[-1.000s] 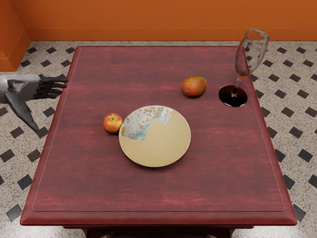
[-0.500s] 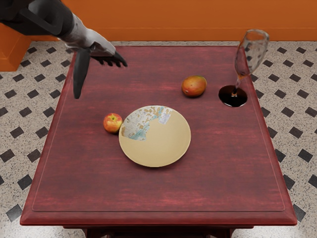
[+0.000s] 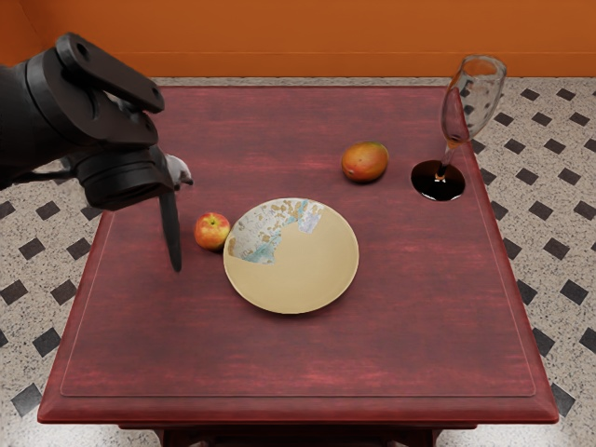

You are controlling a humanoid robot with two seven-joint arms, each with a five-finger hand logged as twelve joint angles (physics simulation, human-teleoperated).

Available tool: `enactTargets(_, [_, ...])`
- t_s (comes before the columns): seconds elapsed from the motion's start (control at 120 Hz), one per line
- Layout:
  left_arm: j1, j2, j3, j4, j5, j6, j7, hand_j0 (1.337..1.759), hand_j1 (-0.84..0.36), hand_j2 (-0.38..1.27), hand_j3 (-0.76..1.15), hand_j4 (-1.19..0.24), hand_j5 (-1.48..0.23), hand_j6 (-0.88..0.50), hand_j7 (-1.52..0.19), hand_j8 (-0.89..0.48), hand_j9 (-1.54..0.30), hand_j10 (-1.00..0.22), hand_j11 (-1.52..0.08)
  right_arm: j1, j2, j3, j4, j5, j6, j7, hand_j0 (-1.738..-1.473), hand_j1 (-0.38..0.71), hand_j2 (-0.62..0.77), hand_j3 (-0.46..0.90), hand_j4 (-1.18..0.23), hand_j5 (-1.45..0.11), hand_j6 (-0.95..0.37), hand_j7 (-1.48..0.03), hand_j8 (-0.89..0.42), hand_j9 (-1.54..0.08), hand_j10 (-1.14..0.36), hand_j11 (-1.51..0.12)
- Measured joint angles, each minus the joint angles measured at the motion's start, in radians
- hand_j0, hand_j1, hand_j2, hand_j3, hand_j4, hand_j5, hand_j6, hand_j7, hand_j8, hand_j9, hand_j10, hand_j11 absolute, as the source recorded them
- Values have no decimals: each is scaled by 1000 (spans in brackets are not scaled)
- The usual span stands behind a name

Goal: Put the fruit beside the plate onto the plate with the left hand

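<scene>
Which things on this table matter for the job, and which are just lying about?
Part of the job:
apple, touching the plate's left rim
plate
left robot hand, just left of the apple

Lying about:
mango, farther back
wine glass, far right

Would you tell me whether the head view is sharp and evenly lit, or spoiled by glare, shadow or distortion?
Head view: sharp, flat even light, no glare; only faint shadows under the apple and plate; the wine glass appears to lean outward near the frame's corner.
</scene>
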Motion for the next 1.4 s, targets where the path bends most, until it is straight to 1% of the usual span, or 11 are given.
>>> enactTargets(0.1, [5, 0, -55, 3, 53, 101, 14, 1658, 348, 0, 0, -1, -1, -1, -1, -1, -1, -1, -1, 0, 0, 0, 0, 0, 0, 0, -1658, -322, -5, 0, -22, -29, -22, -29, -22, -29, -22, -29])
enactTargets(0.25, [51, 0, -132, 3, 155, 149, 21, 1658, 348, 0, 0, -1, -1, -1, -1, -1, -1, -1, -1, 0, 0, 0, 0, 0, 0, 0, -1658, -322, -5, 0, -22, -29, -22, -29, -22, -29, -22, -29])
enactTargets(0.3, [61, 0, -139, 3, 183, 155, 23, 1658, 349, 0, 0, -1, -1, -1, -1, -1, -1, -1, -1, 0, 0, 0, 0, 0, 0, 0, -1658, -322, -5, 0, -22, -29, -22, -29, -22, -29, -22, -29])
enactTargets(0.425, [118, 0, -142, 3, 249, 161, 25, 1658, 349, 0, 0, -1, 0, -1, 0, -1, 0, 0, 0, 0, 0, 0, 0, 0, 0, 0, -1658, -322, -5, 0, -22, -29, -22, -29, -22, -29, -22, -29])
enactTargets(0.533, [125, 0, -144, 4, 271, 163, 23, 1658, 349, 0, 0, 0, 0, -1, 0, -1, 0, 0, 0, 0, 0, 0, 0, 0, 0, 0, -1658, -322, -5, 0, -22, -29, -22, -29, -22, -29, -22, -29])
enactTargets(0.583, [143, 0, -143, 5, 279, 166, 23, 1658, 349, 0, 0, -1, 0, -1, 0, -1, 0, -1, 0, 0, 0, 0, 0, 0, 0, 0, -1658, -322, -5, 0, -22, -29, -22, -29, -22, -29, -22, -29])
enactTargets(0.692, [179, 0, -144, 37, 286, 209, 23, 1658, 346, 1, 0, -3, -3, -3, -3, -3, -3, -3, -3, 0, 0, 0, 0, 0, 0, 0, -1658, -322, -5, 0, -22, -29, -22, -29, -22, -29, -22, -29])
enactTargets(0.767, [201, 0, -148, 48, 289, 247, 23, 1658, 316, 6, 0, -28, -35, -28, -35, -28, -35, -27, -35, 0, 0, 0, 0, 0, 0, 0, -1658, -322, -5, 0, -22, -29, -22, -29, -22, -29, -22, -29])
enactTargets(0.858, [240, 0, -152, 54, 315, 271, 24, 1658, 236, 19, 0, -94, -122, -95, -122, -94, -122, -94, -122, 0, 0, 0, 0, 0, 0, 0, -1658, -322, -5, 0, -22, -29, -22, -29, -22, -29, -22, -29])
enactTargets(1.042, [274, 0, -164, 57, 376, 301, 28, 1658, 142, 35, 0, -173, -224, -173, -224, -173, -224, -173, -224, 0, 0, 0, 0, 0, 0, 0, -1658, -322, -5, 0, -22, -29, -22, -29, -22, -29, -22, -29])
enactTargets(1.4, [277, 0, -181, 54, 416, 332, 31, 1658, 80, 45, 0, -225, -292, -225, -291, -225, -291, -224, -291, 0, 0, 0, 0, 0, 0, 0, -1658, -322, -5, 0, -22, -29, -22, -29, -22, -29, -22, -29])
